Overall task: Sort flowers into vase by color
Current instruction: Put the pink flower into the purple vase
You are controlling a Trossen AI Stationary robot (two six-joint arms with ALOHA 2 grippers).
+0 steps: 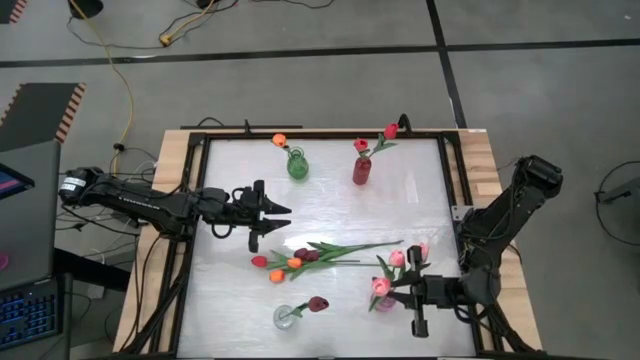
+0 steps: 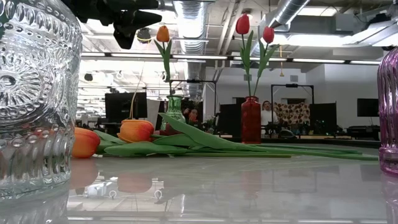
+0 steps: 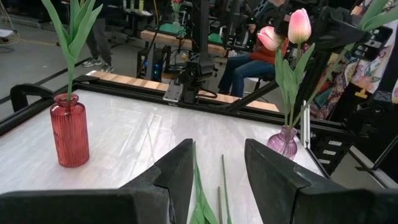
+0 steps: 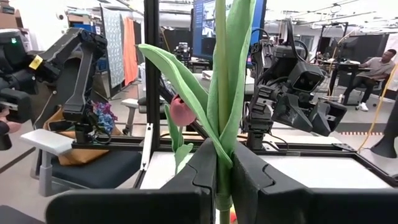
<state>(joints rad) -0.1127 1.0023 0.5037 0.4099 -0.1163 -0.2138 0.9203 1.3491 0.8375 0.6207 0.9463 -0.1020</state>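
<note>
My right gripper (image 1: 398, 290) is shut on an upright flower (image 4: 225, 74) in the purple vase (image 1: 384, 302) at the near right. Pink heads (image 1: 397, 258) stand around it; which one is the held flower's I cannot tell. My left gripper (image 1: 272, 215) hovers open at mid left, over nothing. Several loose flowers (image 1: 300, 262) with red, orange and maroon heads lie flat on the table's middle. The green vase (image 1: 297, 165) holds an orange flower. The red vase (image 1: 361, 171) holds two red ones. The clear vase (image 1: 285, 317) holds a maroon one. My right gripper pinches the flower's stem where the leaves branch off (image 4: 221, 163), between its two fingers. The fingers come in level, across the stem. The flower stands upright with its leaves rising above the fingers. Its head and its lower end are out of the wrist view.
A black frame (image 1: 190, 200) runs around the white table top. The green and red vases stand near the far edge, the clear and purple ones near the front edge. A seated person (image 3: 249, 59) and furniture show beyond the table.
</note>
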